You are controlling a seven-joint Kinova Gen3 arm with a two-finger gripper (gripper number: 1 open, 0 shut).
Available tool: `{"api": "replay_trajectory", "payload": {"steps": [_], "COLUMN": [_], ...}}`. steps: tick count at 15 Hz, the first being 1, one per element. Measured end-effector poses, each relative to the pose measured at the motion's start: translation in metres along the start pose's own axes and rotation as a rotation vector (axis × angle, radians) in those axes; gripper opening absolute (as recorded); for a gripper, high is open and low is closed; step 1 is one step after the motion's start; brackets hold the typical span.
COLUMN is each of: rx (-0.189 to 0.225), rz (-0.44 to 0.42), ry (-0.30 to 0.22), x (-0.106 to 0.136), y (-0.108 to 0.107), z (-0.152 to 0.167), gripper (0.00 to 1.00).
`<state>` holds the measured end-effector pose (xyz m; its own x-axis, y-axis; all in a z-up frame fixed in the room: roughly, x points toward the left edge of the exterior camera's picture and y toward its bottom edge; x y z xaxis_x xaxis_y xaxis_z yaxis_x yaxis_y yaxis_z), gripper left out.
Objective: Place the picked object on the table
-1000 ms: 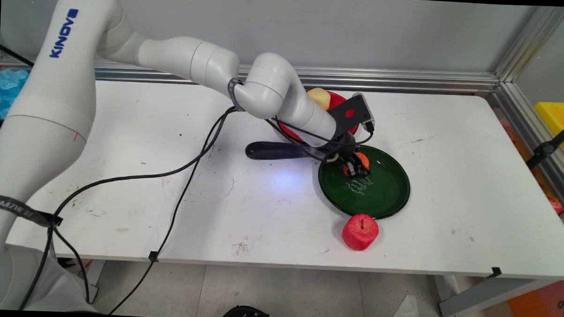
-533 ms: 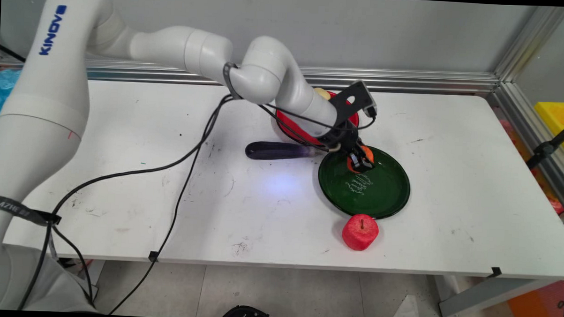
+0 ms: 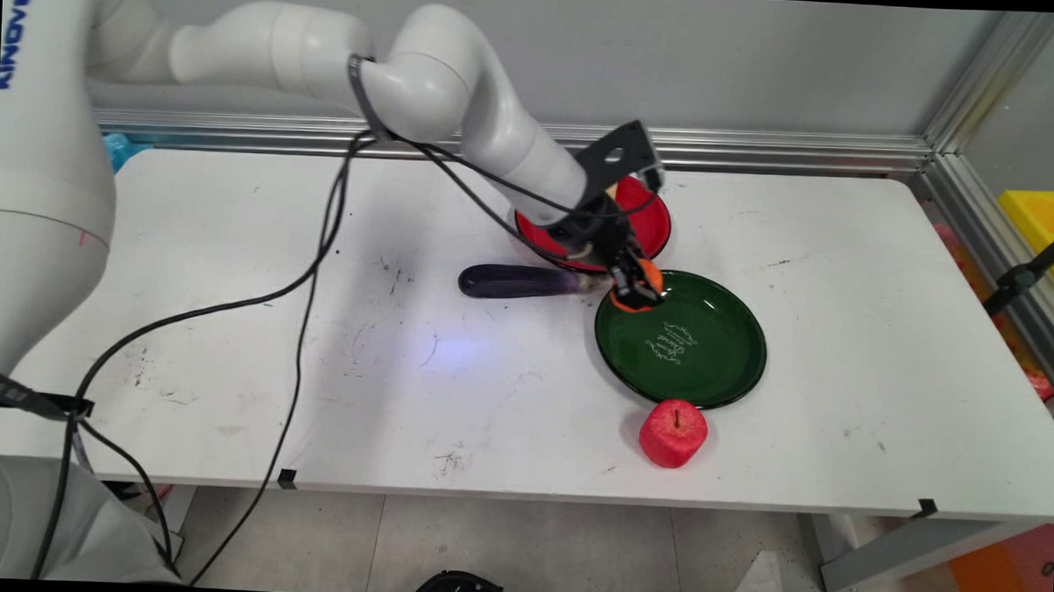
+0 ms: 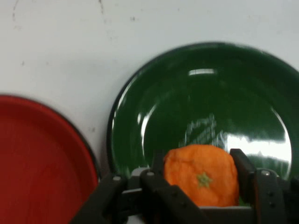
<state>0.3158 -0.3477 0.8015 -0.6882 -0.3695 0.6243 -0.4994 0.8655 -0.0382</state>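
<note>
At frame centre, the gripper [image 3: 632, 286] jaws clamp an orange [image 4: 202, 175] above the green plate's [image 3: 709, 359] upper-left rim.

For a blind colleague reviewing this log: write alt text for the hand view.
The black gripper is shut on an orange, held above a glossy green plate on a white table. Part of a red plate fills the lower left corner, set apart from the green one.
</note>
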Motion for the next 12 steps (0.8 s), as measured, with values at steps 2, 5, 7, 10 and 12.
{"api": "replay_trajectory", "payload": {"steps": [2, 5, 7, 10, 12], "rx": [-0.003, -0.005, -0.006, 0.002, 0.008], "rz": [0.014, 0.036, 0.046, 0.049, 0.048], "ry": [-0.011, -0.033, -0.047, -0.061, -0.066], "x": [-0.008, -0.027, -0.041, -0.064, -0.074], "y": [-0.001, -0.002, -0.001, 0.001, 0.003], "z": [-0.011, -0.033, -0.044, -0.057, -0.061], "gripper": [0.0, 0.0, 0.0, 0.0, 0.0]}}
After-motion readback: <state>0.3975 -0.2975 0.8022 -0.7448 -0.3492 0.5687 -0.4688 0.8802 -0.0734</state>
